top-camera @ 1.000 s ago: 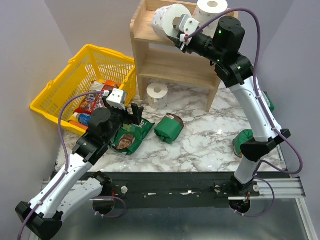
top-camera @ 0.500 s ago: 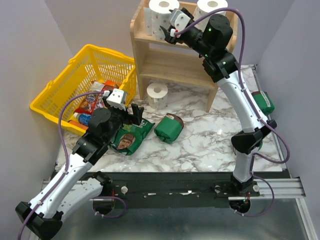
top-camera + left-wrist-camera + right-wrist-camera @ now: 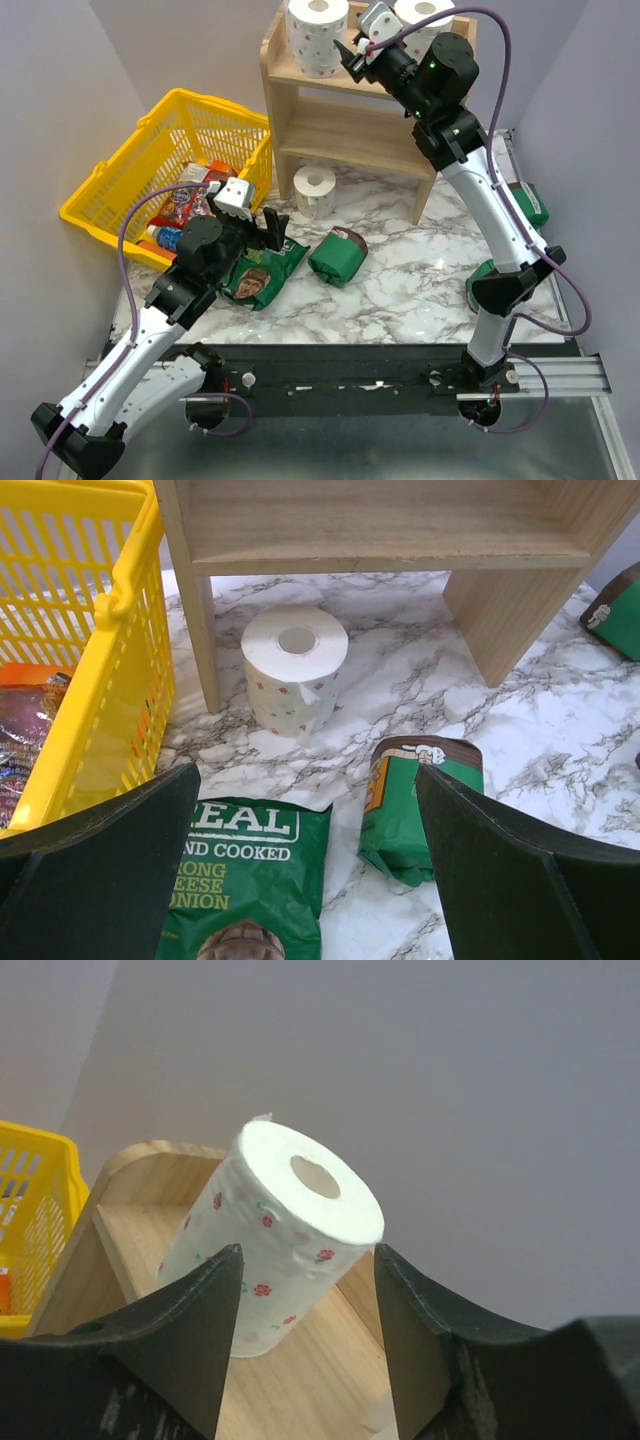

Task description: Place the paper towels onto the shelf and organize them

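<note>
Top view: at upper centre one paper towel roll (image 3: 318,35) stands upright on the shelf's (image 3: 340,125) top tier. The right claw (image 3: 352,58), just right of it, is spread and holds nothing. A second roll (image 3: 425,12) is half hidden behind that arm and cut by the frame's top edge. A third roll (image 3: 315,188) stands on the table (image 3: 420,280) at the shelf's foot.

Left wrist view: the left claw (image 3: 305,780) gapes empty, with the third roll at centre.

Right wrist view: blurred dark fingers (image 3: 190,1340) flank the upright roll.

Plain lilac-grey walls (image 3: 60,100) enclose a white marble-patterned tabletop (image 3: 420,280) with grey veins, evenly lit.
</note>
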Robot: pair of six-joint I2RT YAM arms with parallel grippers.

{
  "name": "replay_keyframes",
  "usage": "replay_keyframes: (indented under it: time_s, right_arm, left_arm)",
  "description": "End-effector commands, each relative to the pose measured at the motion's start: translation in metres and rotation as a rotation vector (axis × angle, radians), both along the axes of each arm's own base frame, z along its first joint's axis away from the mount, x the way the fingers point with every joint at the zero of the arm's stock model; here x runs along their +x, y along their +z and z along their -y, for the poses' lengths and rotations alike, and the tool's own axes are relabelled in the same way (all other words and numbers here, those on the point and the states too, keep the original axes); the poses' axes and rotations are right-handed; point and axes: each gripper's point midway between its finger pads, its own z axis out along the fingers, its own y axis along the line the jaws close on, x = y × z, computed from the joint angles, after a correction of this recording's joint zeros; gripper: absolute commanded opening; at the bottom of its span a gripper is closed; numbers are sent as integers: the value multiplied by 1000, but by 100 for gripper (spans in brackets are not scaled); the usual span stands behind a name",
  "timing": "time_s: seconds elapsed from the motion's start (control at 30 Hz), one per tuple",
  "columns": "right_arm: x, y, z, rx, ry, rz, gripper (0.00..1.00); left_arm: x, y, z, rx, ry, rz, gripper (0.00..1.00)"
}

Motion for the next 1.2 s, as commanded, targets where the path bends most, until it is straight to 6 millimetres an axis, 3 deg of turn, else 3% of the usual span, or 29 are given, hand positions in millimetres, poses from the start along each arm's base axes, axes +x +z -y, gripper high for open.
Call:
replay_keyframes:
  time_s: [0.0,0.23,0.7,1.17]
  right_arm:
    - [1,-7,17,96,-84,-100,60]
    - [14,-37,-1,86,-41,-176,57]
    - [56,-60,-31,151,-26,-212,52]
    - [81,-76,-28,161,-111,-205,52]
  left_arm:
    - [-2,13,2,-15,-15,24,99]
    - [-1,10,2,-11,-12,18,99]
    - [1,8,3,1,-11,8,99]
    - [1,6,3,5,-11,5,99]
